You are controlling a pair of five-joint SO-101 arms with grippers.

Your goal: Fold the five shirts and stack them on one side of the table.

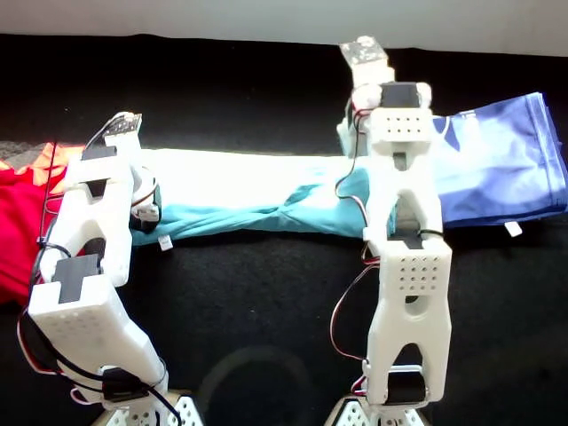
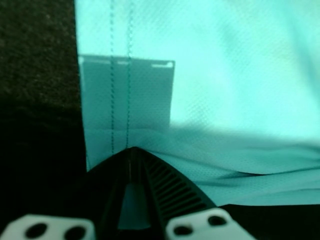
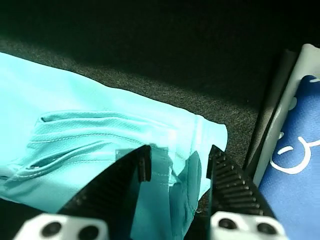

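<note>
Your left fingers (image 2: pixel 165 182) are clenched on one end of a teal shirt (image 1: pixel 240 217), with the hem pinched right at their tips. From there the shirt runs as a long, narrow band across the table (image 1: pixel 266 302) to your right fingers (image 3: pixel 230 180). These are spread apart, with the shirt's other end lying between and under them, not gripped.

Just past the right fingers, on the side away from the left arm, a blue shirt (image 1: pixel 506 173) lies flat and looks folded at least once. Past the left fingers, on their outer side, a red shirt (image 1: pixel 18 222) lies rumpled at the table's edge.

The task looks to be well under way. The teal shirt seems folded lengthwise, but it is twisted in the middle and not yet folded short. The red one appears untouched, and the blue one is stacked on a grey one. At least four of the five shirts can be counted.
</note>
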